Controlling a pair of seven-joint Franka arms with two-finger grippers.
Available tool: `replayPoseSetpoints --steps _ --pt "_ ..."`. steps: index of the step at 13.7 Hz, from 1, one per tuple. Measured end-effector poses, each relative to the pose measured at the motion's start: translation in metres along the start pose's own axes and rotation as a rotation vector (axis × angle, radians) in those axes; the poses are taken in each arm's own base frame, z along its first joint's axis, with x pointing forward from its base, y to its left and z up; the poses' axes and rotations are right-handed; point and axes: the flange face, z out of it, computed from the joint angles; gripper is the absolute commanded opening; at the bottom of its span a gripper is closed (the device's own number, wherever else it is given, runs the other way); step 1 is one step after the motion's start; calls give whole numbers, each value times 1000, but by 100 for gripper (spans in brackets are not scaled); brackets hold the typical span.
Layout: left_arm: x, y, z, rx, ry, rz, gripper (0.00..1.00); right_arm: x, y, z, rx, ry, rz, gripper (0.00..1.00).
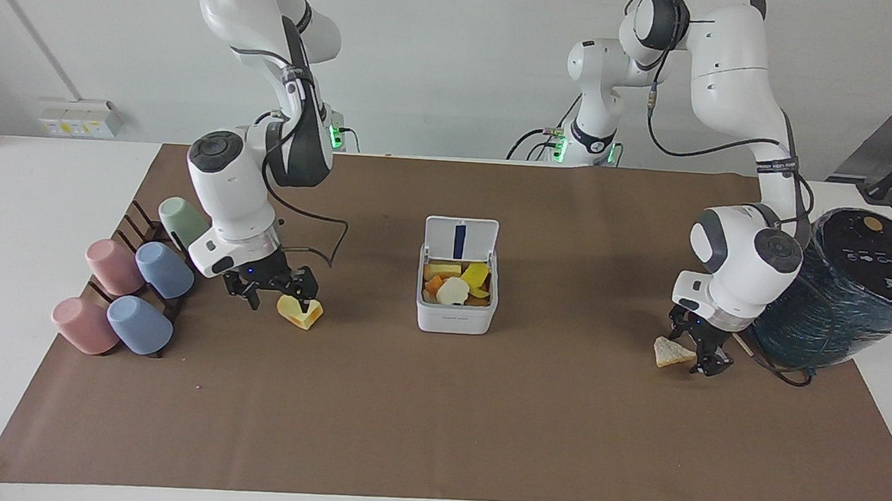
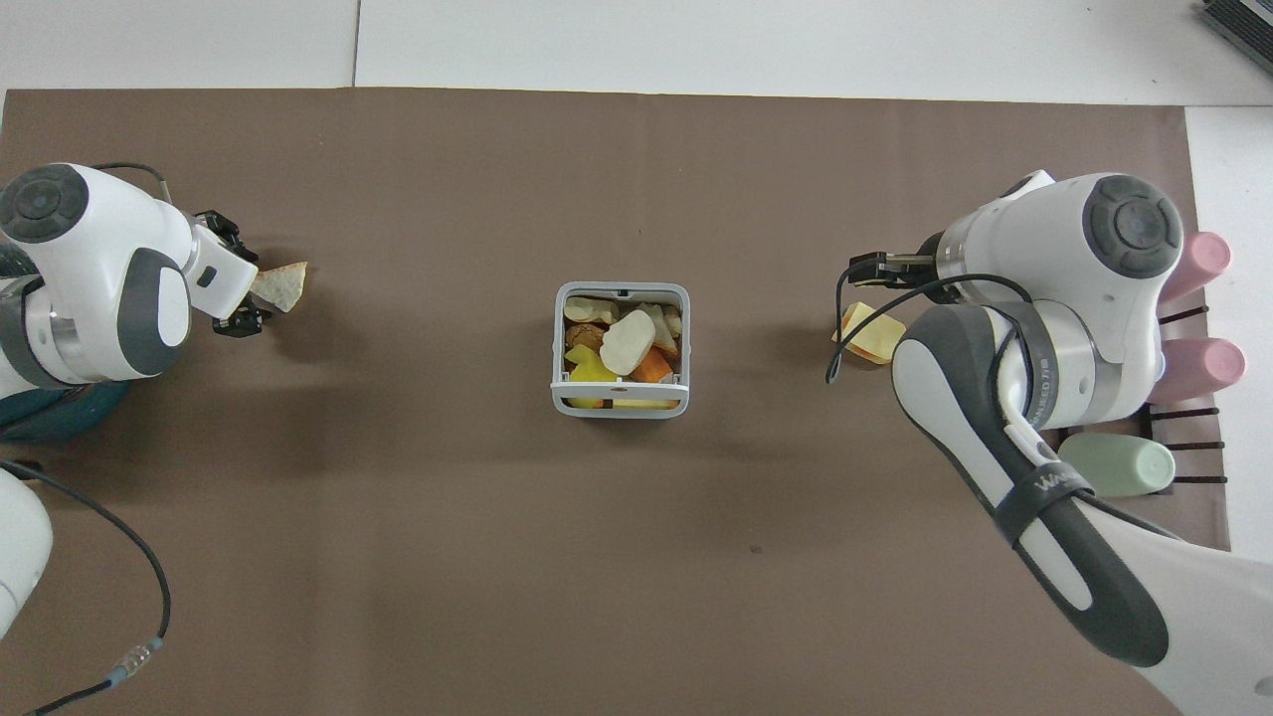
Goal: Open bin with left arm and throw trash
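Overhead, the right arm's bulk at frame right hides most of the cup rack; the bin sits mid-frame, lid up, scraps inside, bare brown mat open all round it. Right gripper, fingers spread, is still above and beside the yellow piece at centre-left of the facing view (overhead shows most of that piece). Left gripper stands open at the white wedge, centre-right, contact unclear.
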Motion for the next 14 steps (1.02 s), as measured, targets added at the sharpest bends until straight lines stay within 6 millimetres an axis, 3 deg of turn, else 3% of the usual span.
replayPoseSetpoints --steps 3,6,7,9,10,14 --pt "-1 0 -4 0 0 -1 0 -23 3 29 -1 -14 3 100" --pt "2 -1 -9 -22 -2 -12 0 -31 8 40 31 -16 40 100" --pt "5 0 -15 -35 -3 -22 0 -31 9 43 36 -18 36 95" --pt "22 5 -37 -55 -4 -39 0 -33 12 51 41 -31 22 7" --pt "34 10 -53 -60 -3 -51 0 -34 12 54 41 -35 16 0" --pt "108 48 -124 -76 -5 -130 0 -34 9 55 43 -36 14 0"
